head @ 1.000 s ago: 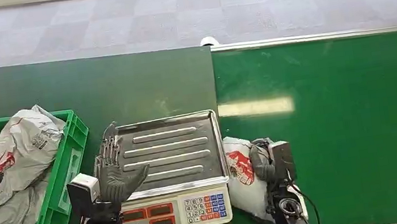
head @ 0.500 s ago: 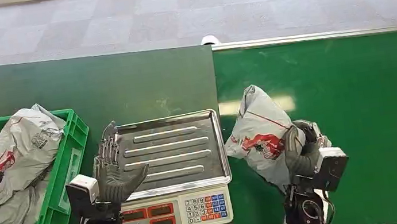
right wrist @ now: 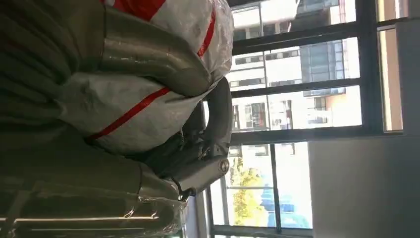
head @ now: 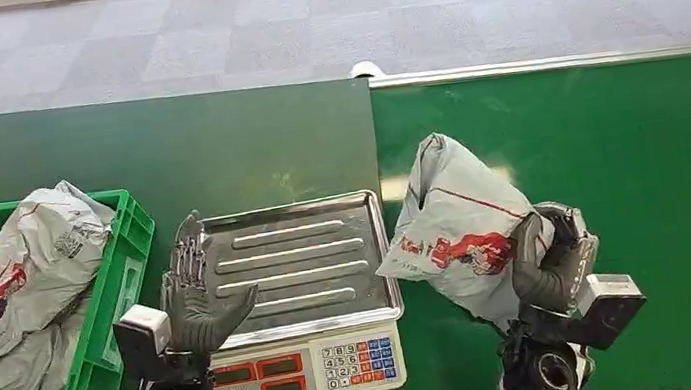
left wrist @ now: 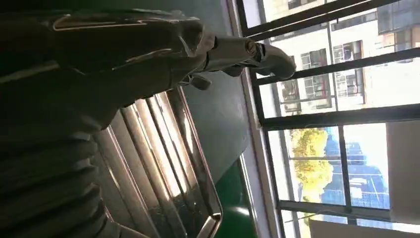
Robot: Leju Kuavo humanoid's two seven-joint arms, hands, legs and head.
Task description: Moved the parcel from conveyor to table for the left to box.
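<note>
A crinkled grey plastic parcel (head: 454, 231) is gripped by the right robot hand (head: 544, 265) above the conveyor (head: 642, 176); the left robot hand (head: 195, 293) is held open, fingers apart, by the ribbed steel scale tray (head: 300, 261).

The right hand (head: 544, 265) is raised above the belt, its dark fingers (right wrist: 158, 59) wrapped around a grey parcel (head: 457, 226) that is held clear of the surface. The left hand (head: 195, 293) is held flat with fingers extended and apart, nothing being gripped. Both forearms are seen rising from below.
</note>
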